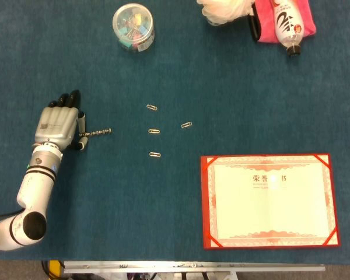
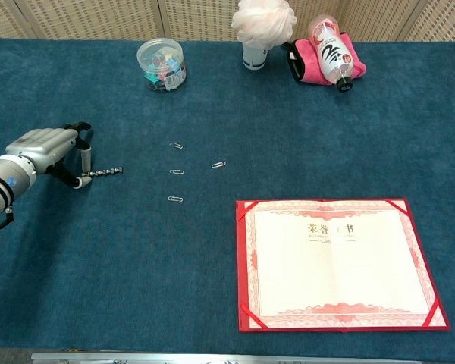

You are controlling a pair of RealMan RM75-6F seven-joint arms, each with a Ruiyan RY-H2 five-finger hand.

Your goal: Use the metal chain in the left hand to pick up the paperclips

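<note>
A short metal chain (image 1: 96, 134) (image 2: 102, 174) lies flat on the blue table cloth, left of centre. My left hand (image 1: 59, 123) (image 2: 45, 148) rests at the chain's left end, which sits between the thumb and a finger; they have closed on it. Several paperclips lie loose to the right of the chain: one at the top (image 1: 152, 108), one in the middle (image 1: 154, 131), one to the right (image 1: 186, 125) and one lowest (image 1: 155, 154). The nearest paperclip (image 2: 177, 171) is well clear of the chain's free end. My right hand shows in neither view.
A clear round tub (image 1: 133, 27) of coloured clips stands at the back left. A red-framed certificate (image 1: 270, 200) lies at the front right. A bottle (image 1: 287, 23) on a pink cloth and a white puff (image 1: 224, 10) sit at the back right.
</note>
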